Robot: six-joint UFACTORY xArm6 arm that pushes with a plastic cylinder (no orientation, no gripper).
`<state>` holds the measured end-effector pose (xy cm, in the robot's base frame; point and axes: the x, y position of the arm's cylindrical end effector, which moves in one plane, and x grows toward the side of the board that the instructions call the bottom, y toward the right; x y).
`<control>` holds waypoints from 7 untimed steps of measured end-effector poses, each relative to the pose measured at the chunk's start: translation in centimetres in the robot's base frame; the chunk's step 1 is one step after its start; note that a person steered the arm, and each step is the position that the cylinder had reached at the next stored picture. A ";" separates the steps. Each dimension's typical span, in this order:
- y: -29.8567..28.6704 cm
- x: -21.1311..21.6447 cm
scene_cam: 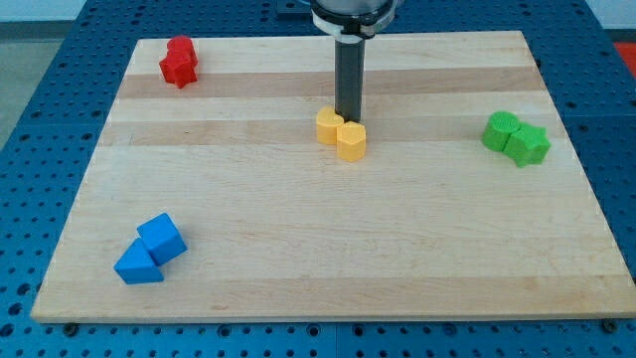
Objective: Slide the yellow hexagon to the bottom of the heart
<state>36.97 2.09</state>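
My tip (349, 116) stands near the worktop's (298, 259) middle, a little toward the top edge, just behind two touching yellow blocks; this tool is a bare rod with nothing to open or hold. The yellow hexagon (352, 141) appears to be the nearer block, pressed against the yellow heart (329, 126) on its left. To do this well, I judge the tip should come round the hexagon's right side and nudge it gently leftward under the heart, without disturbing it. Open room lies all around; the other block pairs sit well apart toward corners and the right edge.
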 end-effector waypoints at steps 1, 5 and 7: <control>0.0 0.0; 3.1 5.5; -0.3 6.4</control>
<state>43.35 1.77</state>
